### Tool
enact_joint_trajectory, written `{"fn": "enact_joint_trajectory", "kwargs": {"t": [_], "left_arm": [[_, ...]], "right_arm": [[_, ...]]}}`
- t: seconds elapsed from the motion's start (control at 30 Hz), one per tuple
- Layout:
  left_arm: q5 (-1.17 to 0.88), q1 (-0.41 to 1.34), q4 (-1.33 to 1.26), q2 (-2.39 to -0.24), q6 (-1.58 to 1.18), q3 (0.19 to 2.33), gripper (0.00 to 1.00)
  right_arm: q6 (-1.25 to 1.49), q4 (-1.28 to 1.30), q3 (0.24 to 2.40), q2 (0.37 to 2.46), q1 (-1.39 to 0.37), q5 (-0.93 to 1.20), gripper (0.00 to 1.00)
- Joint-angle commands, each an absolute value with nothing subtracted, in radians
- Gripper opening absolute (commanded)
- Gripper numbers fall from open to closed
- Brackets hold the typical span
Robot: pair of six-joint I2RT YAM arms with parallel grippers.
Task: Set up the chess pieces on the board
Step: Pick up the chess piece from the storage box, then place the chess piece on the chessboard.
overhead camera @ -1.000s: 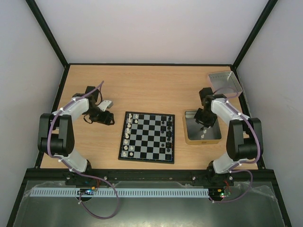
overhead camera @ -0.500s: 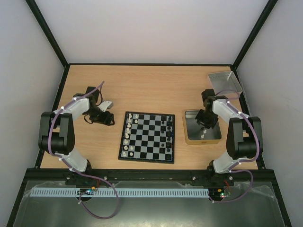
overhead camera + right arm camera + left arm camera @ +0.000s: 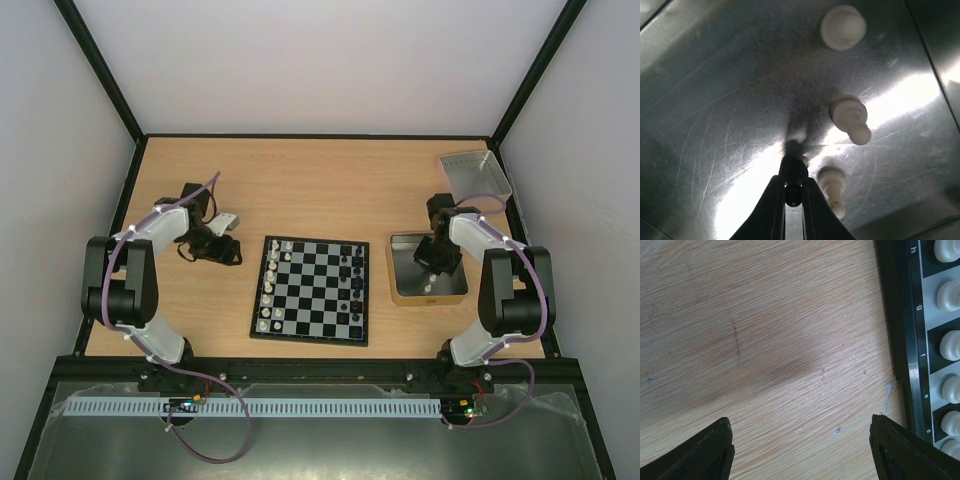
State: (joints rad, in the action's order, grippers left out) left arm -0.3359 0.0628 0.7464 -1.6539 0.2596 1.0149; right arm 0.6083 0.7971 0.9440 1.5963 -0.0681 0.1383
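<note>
The board [image 3: 311, 302] lies in the middle of the table, with white chess pieces [image 3: 268, 285] along its left side and black ones [image 3: 354, 285] along its right. My right gripper [image 3: 433, 266] is down inside the tan-rimmed tin [image 3: 397, 296]. In the right wrist view the right gripper [image 3: 793, 192] is shut on a small black piece [image 3: 793, 169] just above the tin's floor. Three white pieces [image 3: 850, 117] sit on that floor beside it. My left gripper [image 3: 231, 250] is open and empty over bare wood just left of the board [image 3: 900, 315], with white pieces [image 3: 950, 295] at the view's right edge.
A silvery grey tray [image 3: 475, 175] stands at the back right, beyond the tin. A small white camera mount sits on the left arm's wrist. Black frame rails edge the table.
The right arm has shifted very slightly over the tin. The left arm and the pieces on the board have not moved.
</note>
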Motion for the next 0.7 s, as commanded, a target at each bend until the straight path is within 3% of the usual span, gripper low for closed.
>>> {"fn": "enact_joint_trajectory", "kwargs": {"t": [0.0, 0.27, 0.67], "left_arm": [[-0.340, 0.075, 0.772, -1.612, 0.268, 1.026, 0.74], [-0.322, 0.095, 0.775, -1.550, 0.276, 1.014, 0.75], [-0.318, 0.120, 0.786, -1.522, 0.276, 1.032, 0.75]], "right_arm": [[0.601, 0.797, 0.959, 1.607, -0.060, 0.102, 0.04], [0.590, 0.846, 0.995, 1.549, -0.105, 0.088, 0.02], [0.769, 1.102, 1.193, 1.416, -0.696, 0.028, 0.02]]}}
